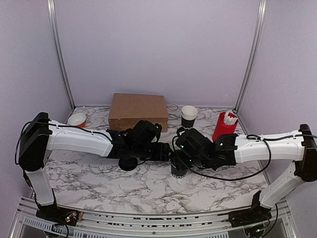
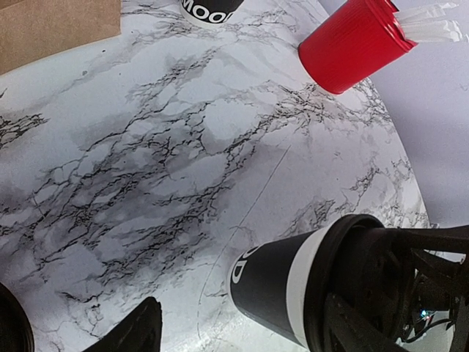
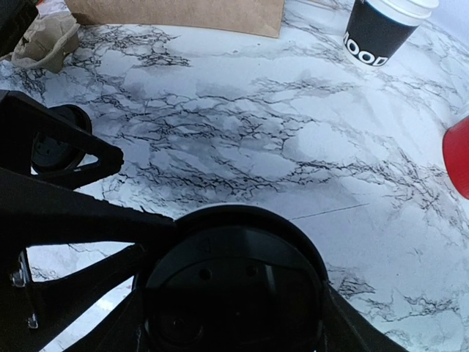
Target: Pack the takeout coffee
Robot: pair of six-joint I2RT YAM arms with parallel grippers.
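At the far left of the surface sits a small bowl. I cannot see what is in it. Next, at the far side, is a brown box. It may be a bag, and it looks shut, so its inside is hidden. In front of it the left end effector is open with nothing in it, just left of the takeout coffee. The cup stands upright in the middle of the surface with its black lid on, so I cannot tell if there is a drink inside. The right end effector comes from the right and has a finger on each side of the lid, so it seems to hold the cup by its top. I think the paper cup is light and soft and will squash if squeezed hard. The lid could pop off if it is pulled. A better hold is a gentle one around the cup's body, under the lid, with the cup kept upright. Farther right is a stack of cups with the top one open. Last is a red cylinder holding white sticks.
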